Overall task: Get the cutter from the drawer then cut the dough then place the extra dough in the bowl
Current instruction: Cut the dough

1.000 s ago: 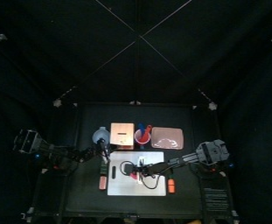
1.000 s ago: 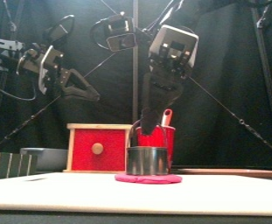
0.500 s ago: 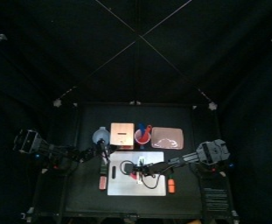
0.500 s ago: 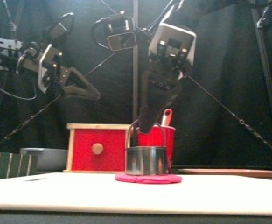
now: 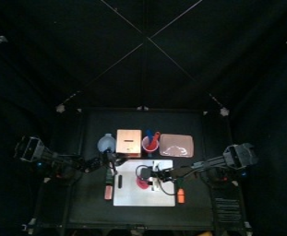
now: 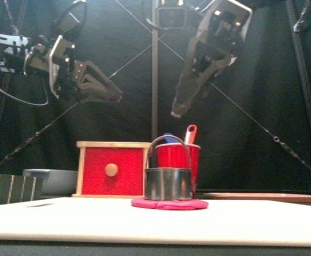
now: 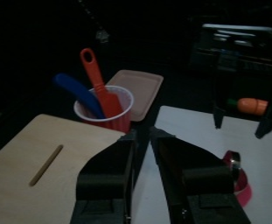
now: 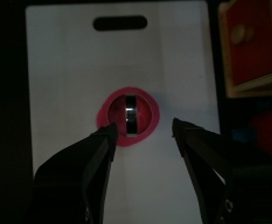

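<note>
A round metal cutter [image 6: 169, 183] stands on the flat pink dough [image 6: 169, 204] on the white cutting board [image 5: 146, 189]. My right gripper [image 8: 144, 127] hangs open above it, one jaw on each side and clear of it. High over the table in the front view is that same right gripper [image 6: 195, 85]. My left gripper [image 7: 144, 140] is up in the air to the left, jaws a little apart with nothing between them. The wooden box [image 6: 112, 170] with the red drawer front stands behind the board, its drawer pushed in.
A red cup [image 6: 179, 158] with a blue and a red knife stands behind the cutter. The pink tray [image 5: 179, 145] lies at the back right and the blue-grey bowl [image 5: 105, 143] left of the box. A small orange toy [image 5: 179, 194] lies at the board's right edge.
Both grippers have opened. The right gripper has let go of the cutter and risen. The left gripper has risen a little.
</note>
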`<act>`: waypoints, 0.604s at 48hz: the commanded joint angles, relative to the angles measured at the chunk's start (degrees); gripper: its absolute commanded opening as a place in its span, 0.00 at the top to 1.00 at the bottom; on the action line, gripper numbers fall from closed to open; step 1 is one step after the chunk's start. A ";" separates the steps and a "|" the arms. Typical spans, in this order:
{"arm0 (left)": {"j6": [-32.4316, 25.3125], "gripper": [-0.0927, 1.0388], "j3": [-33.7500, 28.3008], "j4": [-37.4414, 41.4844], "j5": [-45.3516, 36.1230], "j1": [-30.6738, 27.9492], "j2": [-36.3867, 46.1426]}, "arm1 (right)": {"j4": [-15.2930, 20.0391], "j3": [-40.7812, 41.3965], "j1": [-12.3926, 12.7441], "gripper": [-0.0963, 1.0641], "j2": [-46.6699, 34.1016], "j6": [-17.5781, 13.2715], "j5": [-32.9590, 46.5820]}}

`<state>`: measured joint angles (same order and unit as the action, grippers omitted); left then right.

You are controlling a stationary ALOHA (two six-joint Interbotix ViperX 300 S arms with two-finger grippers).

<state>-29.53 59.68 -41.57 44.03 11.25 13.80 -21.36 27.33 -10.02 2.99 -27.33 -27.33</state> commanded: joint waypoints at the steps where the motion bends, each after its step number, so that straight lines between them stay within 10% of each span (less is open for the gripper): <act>1: 0.18 0.31 -2.46 2.20 0.18 1.93 -1.58 | -1.05 5.10 1.58 0.17 6.15 -0.09 9.84; 14: 3.87 0.19 -6.77 3.43 0.18 4.75 -8.88 | -4.22 22.32 8.61 0.17 10.63 1.05 44.03; 29: 4.83 0.21 -12.13 3.78 0.18 5.80 -15.82 | -2.90 23.99 8.44 0.17 5.71 0.88 44.38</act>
<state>-24.61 49.48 -38.14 43.95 16.79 -1.85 -25.05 52.21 -1.14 8.17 -26.81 16.08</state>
